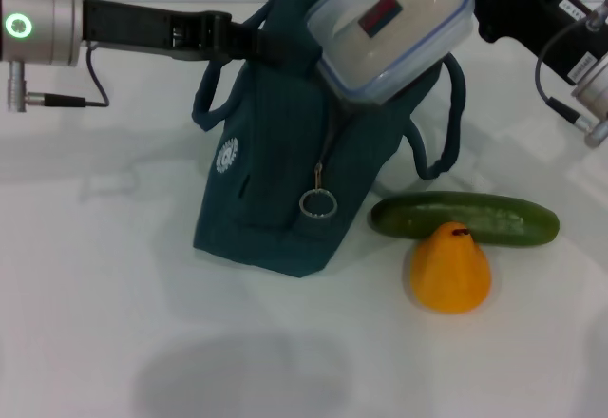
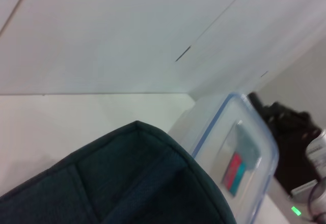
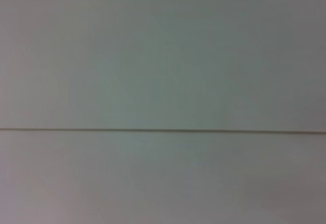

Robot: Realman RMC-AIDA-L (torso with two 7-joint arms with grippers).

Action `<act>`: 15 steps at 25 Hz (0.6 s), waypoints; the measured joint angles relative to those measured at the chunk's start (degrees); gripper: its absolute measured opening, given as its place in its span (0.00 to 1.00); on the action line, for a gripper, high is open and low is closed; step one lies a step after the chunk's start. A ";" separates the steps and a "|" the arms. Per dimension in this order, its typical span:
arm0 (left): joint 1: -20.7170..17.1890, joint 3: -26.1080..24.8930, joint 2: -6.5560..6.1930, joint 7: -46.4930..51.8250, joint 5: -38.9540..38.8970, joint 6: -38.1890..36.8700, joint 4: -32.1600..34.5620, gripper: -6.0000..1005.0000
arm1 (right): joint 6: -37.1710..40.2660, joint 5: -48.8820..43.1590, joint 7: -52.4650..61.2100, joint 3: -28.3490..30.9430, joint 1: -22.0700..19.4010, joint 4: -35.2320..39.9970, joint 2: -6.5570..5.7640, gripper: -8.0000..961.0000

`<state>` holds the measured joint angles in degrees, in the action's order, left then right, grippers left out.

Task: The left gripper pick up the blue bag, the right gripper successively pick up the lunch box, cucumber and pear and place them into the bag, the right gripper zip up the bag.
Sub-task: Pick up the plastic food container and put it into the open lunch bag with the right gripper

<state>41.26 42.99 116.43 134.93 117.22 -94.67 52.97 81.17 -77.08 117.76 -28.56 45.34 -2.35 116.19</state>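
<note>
While the left gripper [image 1: 249,40] holds the blue bag [image 1: 285,180] up by its top edge, jaws clamped on the fabric near the handle, the bag stands tilted on the worktop [image 1: 95,275], base down and mouth toward the upper right. The right gripper [image 1: 480,0] carries the lunch box [image 1: 391,27] at the bag's mouth — jaws closed on the box's far edge, as best the head view shows. The box is tilted, lid facing the camera, and partly over the opening; not yet inside, I'd judge.

Handling: the bag is soft cloth that sags and folds, so it needs holding at the rim to keep the mouth open. The lunch box is stiff clear plastic with a blue-rimmed lid, probably light and a bit slick — an edge grip could let it swing. The cucumber [image 1: 464,218] is firm, smooth and long; best taken across the middle. The pear [image 1: 450,268] is rounded and could roll; grip at its widest part. The zip pull ring [image 1: 317,203] hangs on the bag's front, small and loose.

Count: one bag, one lunch box, one cucumber, one pear, one pull ring. Cucumber and pear lie touching on the worktop just beside the bag's base, on the robot's right.
</note>
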 joint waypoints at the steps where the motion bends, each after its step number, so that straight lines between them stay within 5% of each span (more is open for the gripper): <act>1: 0.08 -0.01 -0.13 -0.05 -0.53 0.05 -0.38 0.07 | -0.19 0.00 -0.01 -0.60 -0.18 0.12 0.00 0.11; 15: 1.39 0.43 -0.14 -0.18 -1.26 0.63 -1.36 0.07 | -3.55 -2.86 -0.38 -3.83 4.44 -0.38 0.00 0.11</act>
<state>42.65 43.42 116.30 134.75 115.95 -94.04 51.61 77.61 -79.94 117.39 -32.38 49.78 -2.73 116.19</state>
